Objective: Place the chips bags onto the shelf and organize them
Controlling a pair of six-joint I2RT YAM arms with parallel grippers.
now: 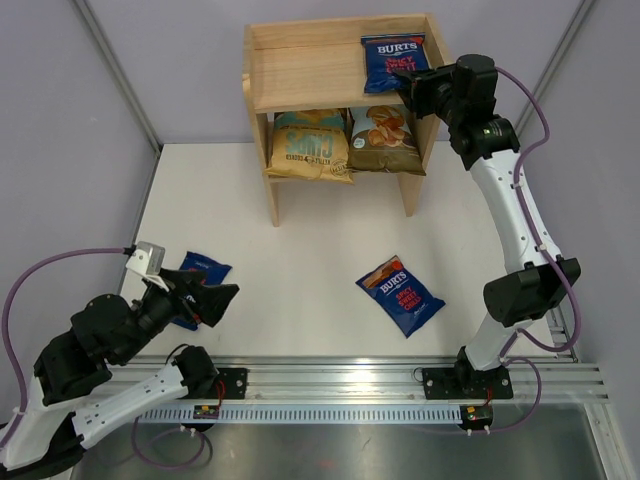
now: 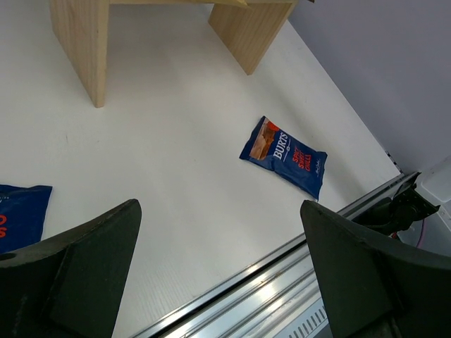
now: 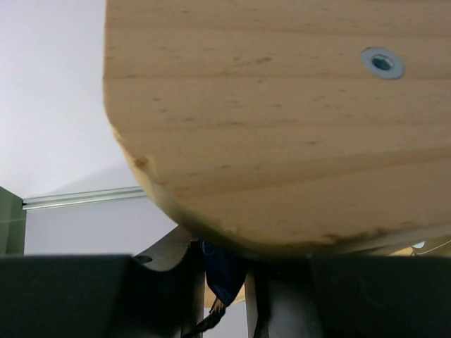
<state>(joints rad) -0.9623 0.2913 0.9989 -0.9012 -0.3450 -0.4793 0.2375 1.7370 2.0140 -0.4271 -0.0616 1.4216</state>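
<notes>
Dark-blue foil is pinched in your right claw (image 1: 408, 92): it is the Burts bag (image 1: 392, 62) on the far-right top tier of the shelf (image 1: 300, 65). On the lower tier sit the tan-and-teal bag (image 1: 310, 145) and the olive bag (image 1: 384, 140). Your left claw (image 1: 222, 303) gapes wide by the near-left blue bag (image 1: 205, 268); another blue bag (image 1: 400, 294) lies right of centre on the table (image 1: 300, 260).
</notes>
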